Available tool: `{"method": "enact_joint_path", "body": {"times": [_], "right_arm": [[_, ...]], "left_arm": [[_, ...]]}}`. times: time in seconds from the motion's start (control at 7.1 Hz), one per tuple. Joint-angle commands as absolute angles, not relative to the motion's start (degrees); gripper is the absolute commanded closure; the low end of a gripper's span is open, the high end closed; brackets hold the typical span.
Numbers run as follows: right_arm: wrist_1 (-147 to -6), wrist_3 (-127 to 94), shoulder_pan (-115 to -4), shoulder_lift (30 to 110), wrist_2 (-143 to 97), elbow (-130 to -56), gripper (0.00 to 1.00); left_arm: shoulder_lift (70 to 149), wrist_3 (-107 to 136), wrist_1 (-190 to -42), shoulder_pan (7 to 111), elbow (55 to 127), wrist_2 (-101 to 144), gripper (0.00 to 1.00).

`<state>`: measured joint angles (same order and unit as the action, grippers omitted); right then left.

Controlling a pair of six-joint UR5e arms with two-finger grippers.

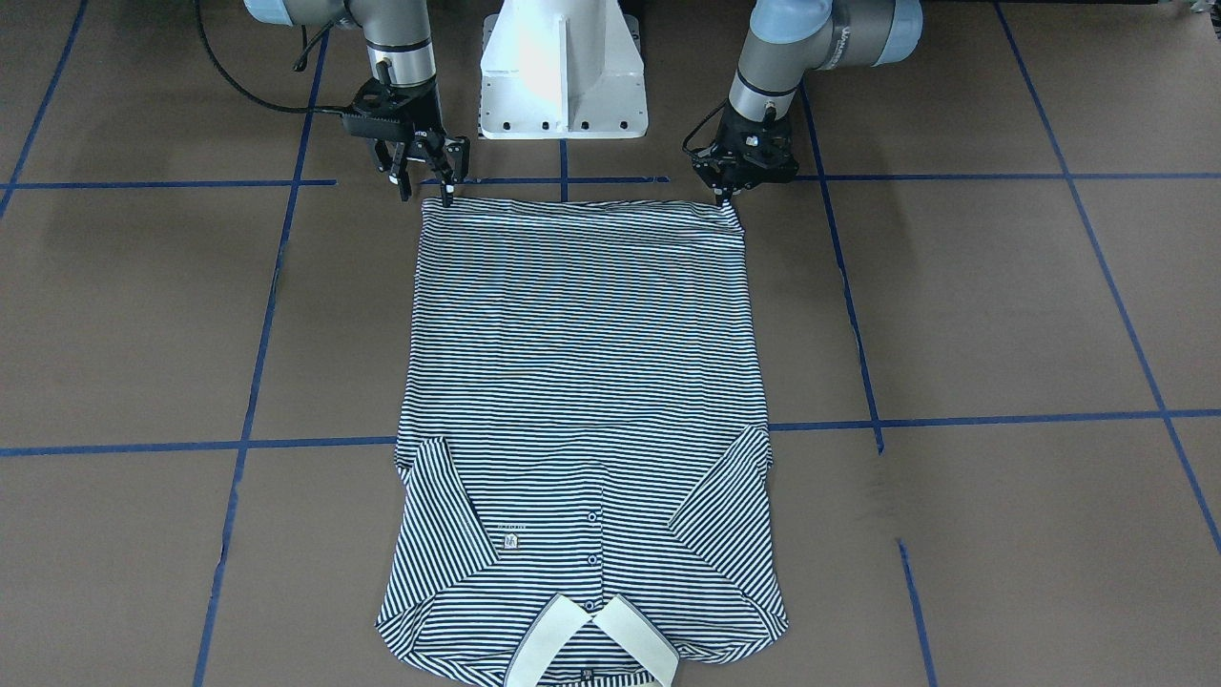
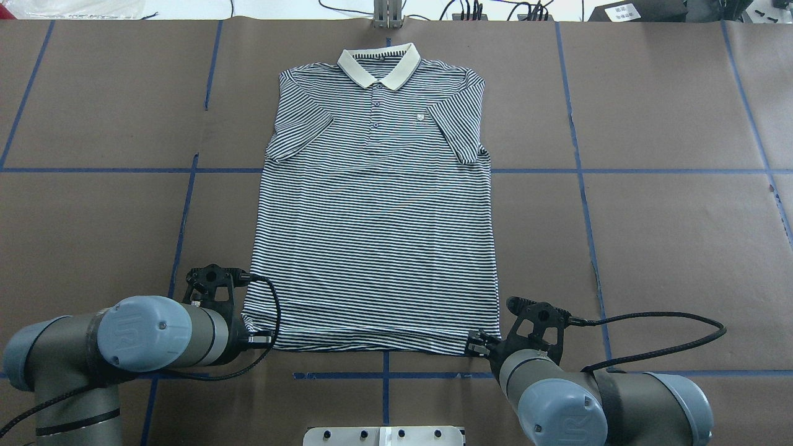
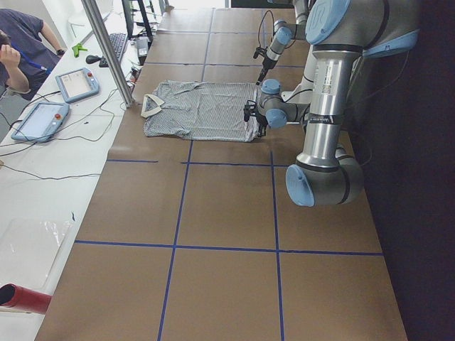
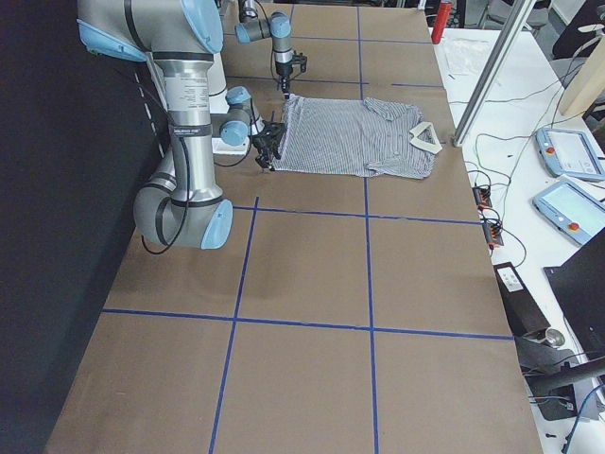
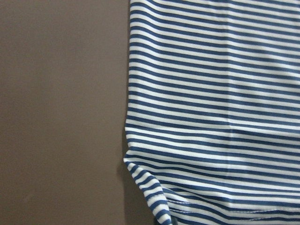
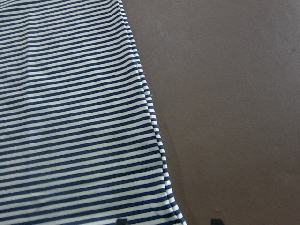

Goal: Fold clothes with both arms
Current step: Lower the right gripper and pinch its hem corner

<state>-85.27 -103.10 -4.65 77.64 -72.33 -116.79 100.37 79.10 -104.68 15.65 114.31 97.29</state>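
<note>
The striped polo shirt (image 1: pixel 582 382) lies flat and face up on the brown table, with both sleeves folded in over the chest. Its cream collar (image 2: pixel 379 65) is at the far end and its hem is toward the robot. My left gripper (image 1: pixel 727 196) is shut on one hem corner, and the cloth puckers there in the left wrist view (image 5: pixel 145 183). My right gripper (image 1: pixel 426 191) is open at the other hem corner. In the right wrist view its two fingertips (image 6: pixel 122 221) stand on either side of that corner of the shirt (image 6: pixel 70 117).
The white pedestal base (image 1: pixel 563 86) stands just behind the hem, between the arms. Blue tape lines (image 2: pixel 582 186) grid the table. In the exterior left view an operator (image 3: pixel 18 53), tablets (image 3: pixel 77 84) and a metal post (image 3: pixel 106 50) are beyond the table's far side.
</note>
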Motion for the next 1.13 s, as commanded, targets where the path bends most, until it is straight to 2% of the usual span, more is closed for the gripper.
{"method": "enact_joint_path", "body": {"times": [0.0,0.28,0.56,0.7,0.84,0.99], "right_arm": [[-85.2,-102.8,-4.9,75.9,-72.3,-114.5,0.33],[-85.2,-102.8,-5.0,75.9,-72.3,-114.3,0.34],[-85.2,-102.8,-5.0,75.9,-72.3,-114.3,0.44],[-85.3,-103.1,-5.0,75.9,-72.3,-114.2,0.52],[-85.5,-103.1,-5.1,75.9,-72.3,-114.3,0.53],[-85.6,-103.2,-5.1,75.9,-72.3,-114.3,0.58]], "left_arm": [[100.4,79.1,-104.7,15.6,114.3,97.3,1.00],[100.5,79.1,-104.7,15.6,114.3,97.3,1.00],[100.6,79.1,-104.7,15.6,114.3,97.3,1.00],[100.6,79.1,-104.7,15.6,114.3,97.3,1.00],[100.6,79.1,-104.7,15.6,114.3,97.3,1.00],[100.7,79.1,-104.7,15.6,114.3,97.3,1.00]]}}
